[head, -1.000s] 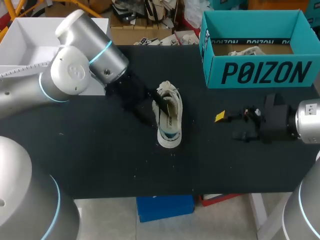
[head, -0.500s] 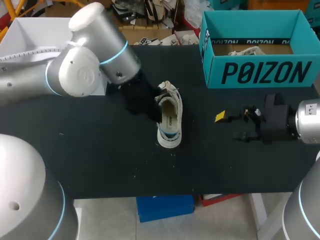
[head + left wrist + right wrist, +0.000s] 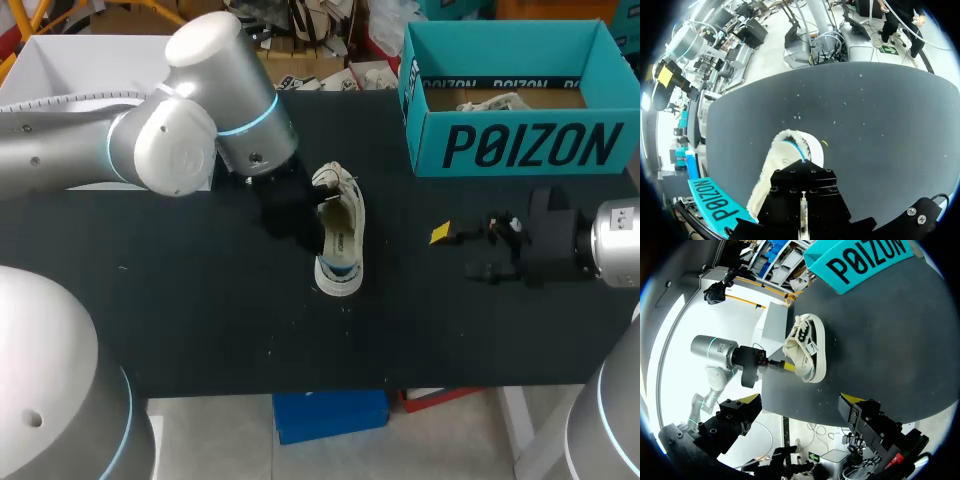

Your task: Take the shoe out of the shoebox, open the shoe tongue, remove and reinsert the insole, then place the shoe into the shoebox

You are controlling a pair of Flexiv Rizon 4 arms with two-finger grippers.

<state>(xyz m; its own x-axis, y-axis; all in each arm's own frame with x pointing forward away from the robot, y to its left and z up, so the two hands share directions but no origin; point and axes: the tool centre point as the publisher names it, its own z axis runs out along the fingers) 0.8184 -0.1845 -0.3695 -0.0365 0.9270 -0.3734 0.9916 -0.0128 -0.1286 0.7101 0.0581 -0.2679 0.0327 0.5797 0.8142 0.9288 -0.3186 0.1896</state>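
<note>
Mid-table, left of the teal cardboard shoebox [image 3: 520, 148], I see the white canvas shoe [image 3: 338, 240] with left gripper [image 3: 781, 366] against it, grip state unreadable; right gripper [image 3: 455, 252] spread, well right.

We'd call this a robot lab, pretty clearly: our big grey left arm [image 3: 180, 150] and right arm [image 3: 615, 245] come in over a black worktop [image 3: 200, 320] with a shoe [image 3: 340, 235] and a teal shoebox [image 3: 520, 145] on it.
</note>
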